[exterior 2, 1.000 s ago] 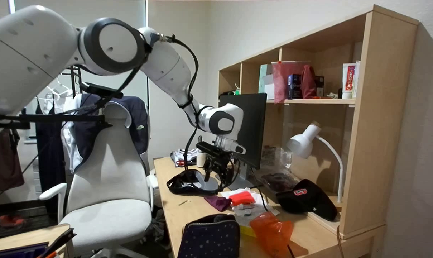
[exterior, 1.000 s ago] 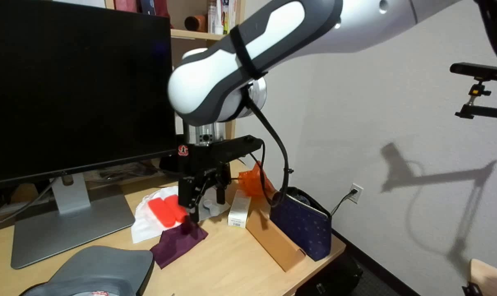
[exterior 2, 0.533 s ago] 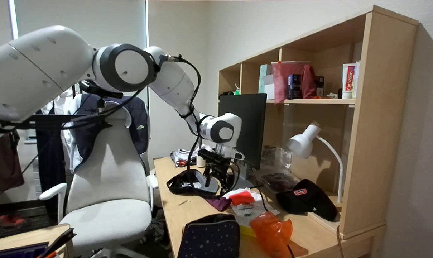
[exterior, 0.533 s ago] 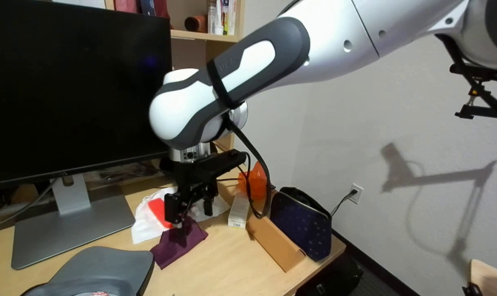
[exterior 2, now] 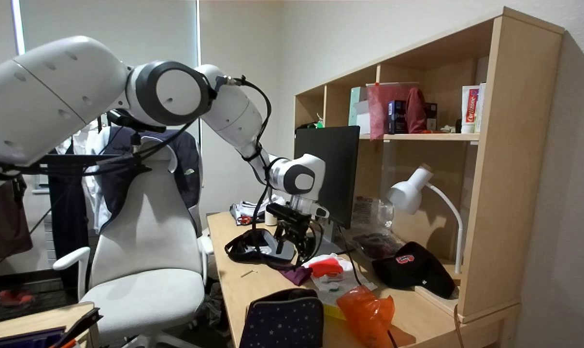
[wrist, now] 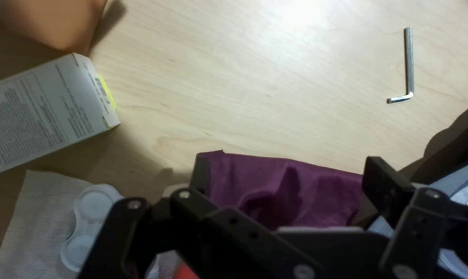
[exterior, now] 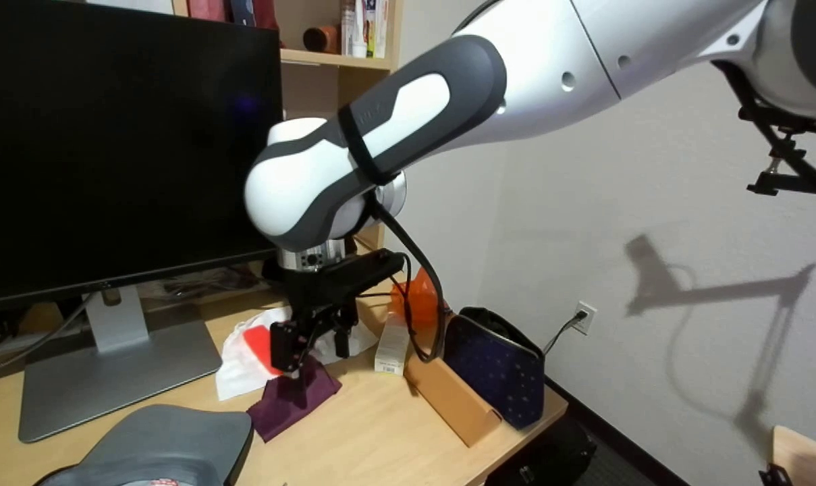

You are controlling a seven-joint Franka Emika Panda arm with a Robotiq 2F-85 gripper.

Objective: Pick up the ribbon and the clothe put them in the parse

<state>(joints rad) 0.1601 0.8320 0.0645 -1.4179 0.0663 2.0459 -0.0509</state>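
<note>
Maroon fabric, the cloth (exterior: 289,408), lies beneath the gripper (wrist: 288,174), its jaws wide apart and holding nothing; the cloth's long side runs from finger to finger, so a drop and squeeze should bunch it; contact I cannot tell; the wrist view shows the hex key (wrist: 409,62) plainly but misses the purse (exterior: 492,371), which both exterior views show, farther off by a corner of the desk (exterior: 381,432); the ribbon I cannot make out.

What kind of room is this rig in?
Probably a bedroom or dorm room with a study corner, though that's a guess: clothes hang in the background, a monitor stands on a wooden desk, and a Cortizone package sits on the shelf.
</note>
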